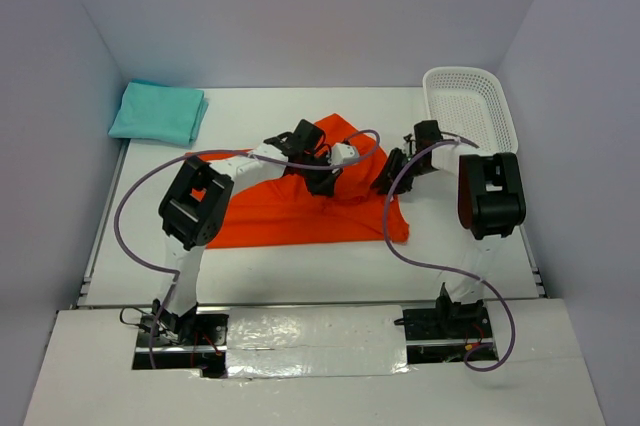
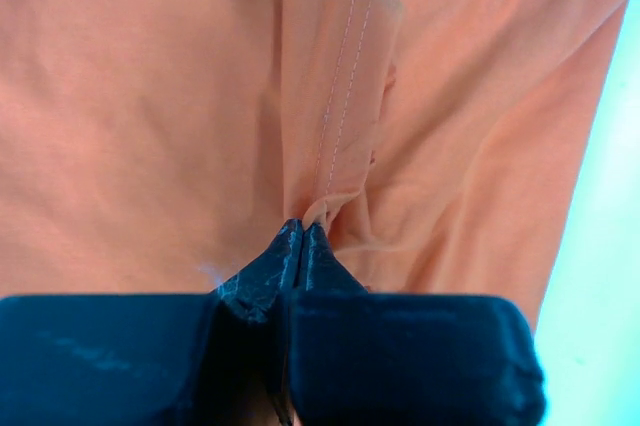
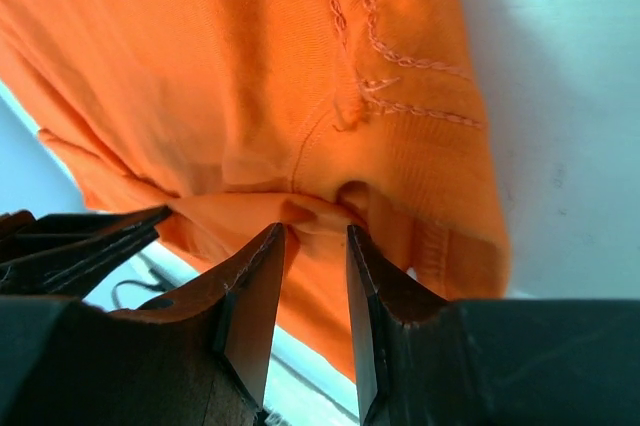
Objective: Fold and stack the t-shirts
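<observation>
On the worktop (image 1: 300,271) the orange t-shirt (image 1: 290,216) lies centred, its long axis left to right. A folded teal t-shirt (image 1: 158,112) sits far left. The cloth looks soft, light and limp, best taken at seams. The left tool (image 2: 302,231) pinches a stitched seam tight; the right tool (image 3: 315,236), part-closed, is closing on a bunched fold.

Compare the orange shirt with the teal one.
Pose: the orange shirt lies spread and rumpled mid-table, while the teal shirt is a neat folded bundle in the far left corner.
Contact: the left gripper is shut on the orange shirt's stitched edge and the right gripper is closing on a fold of it, but nothing touches the teal shirt.
Colour: bright orange against teal.
Both are soft cloth on the same table.
</observation>
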### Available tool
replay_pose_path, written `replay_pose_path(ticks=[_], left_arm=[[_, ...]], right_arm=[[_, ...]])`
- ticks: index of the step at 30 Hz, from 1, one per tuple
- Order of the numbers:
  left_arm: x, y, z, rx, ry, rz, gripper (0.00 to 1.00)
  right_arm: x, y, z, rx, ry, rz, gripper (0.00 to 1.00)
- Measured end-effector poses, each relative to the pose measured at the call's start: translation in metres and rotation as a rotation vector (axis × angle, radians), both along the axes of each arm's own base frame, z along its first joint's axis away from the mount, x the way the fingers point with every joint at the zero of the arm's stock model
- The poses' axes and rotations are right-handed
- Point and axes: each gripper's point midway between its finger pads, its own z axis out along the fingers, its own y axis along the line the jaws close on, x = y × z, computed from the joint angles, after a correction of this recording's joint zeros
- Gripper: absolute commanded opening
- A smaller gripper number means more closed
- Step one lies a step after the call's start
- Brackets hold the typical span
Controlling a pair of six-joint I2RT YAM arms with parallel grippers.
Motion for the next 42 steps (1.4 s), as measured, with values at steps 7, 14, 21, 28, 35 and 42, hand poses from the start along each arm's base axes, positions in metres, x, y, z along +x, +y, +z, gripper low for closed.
replay_pose_path(ticks=[7, 14, 21, 28, 35, 42], left_arm=[[-0.002, 0.004, -0.008, -0.025, 0.128, 0.09, 0.24], [0.007, 0.012, -0.006, -0.044, 0.178, 0.18, 0.22], [0.011, 0.016, -0.006, -0.049, 0.198, 0.215, 0.24], [0.011, 0.016, -0.006, -0.048, 0.197, 0.215, 0.27], [0.011, 0.017, -0.006, -0.045, 0.194, 0.211, 0.37], [0.008, 0.022, -0.01, -0.017, 0.189, 0.201, 0.41]], right_arm=[[0.007, -0.016, 0.038, -0.15, -0.183, 0.037, 0.07], [-0.029, 0.015, 0.057, -0.246, -0.282, 0.19, 0.0], [-0.084, 0.044, 0.013, -0.266, -0.105, 0.332, 0.0], [-0.078, 0.049, 0.0, -0.299, -0.076, 0.338, 0.0], [-0.056, 0.051, -0.009, -0.332, -0.063, 0.32, 0.0], [-0.023, 0.06, 0.004, -0.339, -0.126, 0.295, 0.0]])
